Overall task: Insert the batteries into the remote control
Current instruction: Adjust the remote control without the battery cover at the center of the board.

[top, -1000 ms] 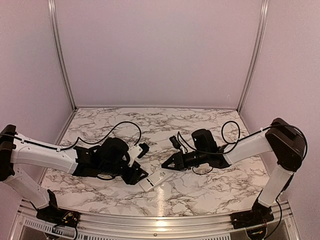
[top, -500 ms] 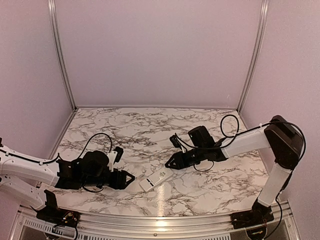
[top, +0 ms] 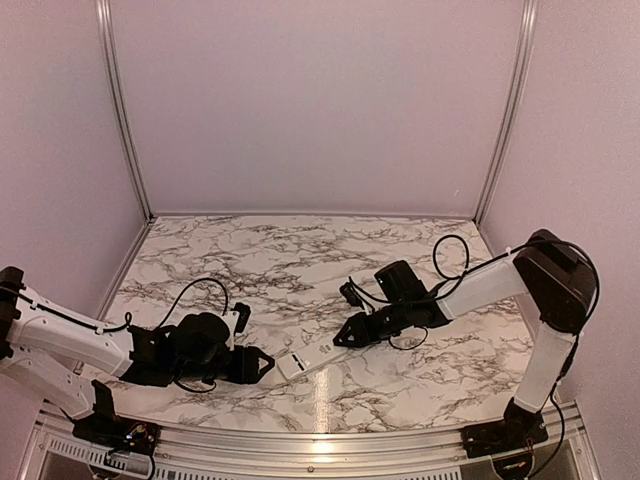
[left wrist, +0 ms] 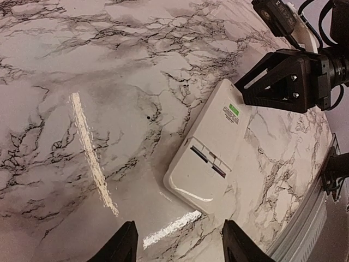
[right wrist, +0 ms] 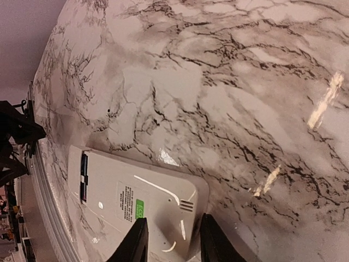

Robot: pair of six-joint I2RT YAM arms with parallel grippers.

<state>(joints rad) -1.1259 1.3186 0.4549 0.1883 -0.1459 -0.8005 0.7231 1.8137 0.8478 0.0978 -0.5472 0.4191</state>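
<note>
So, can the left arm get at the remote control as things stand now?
Probably yes. The remote control lies flat on the table just ahead of the left end effector, which is open, with nothing between; the right end effector is at its far end.

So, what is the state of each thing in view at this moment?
remote control: lying flat on the table, back up, label showing.
left end effector: open, empty, short of the remote control.
right end effector: at the remote control's labelled end; whether it grips is unclear.
</note>
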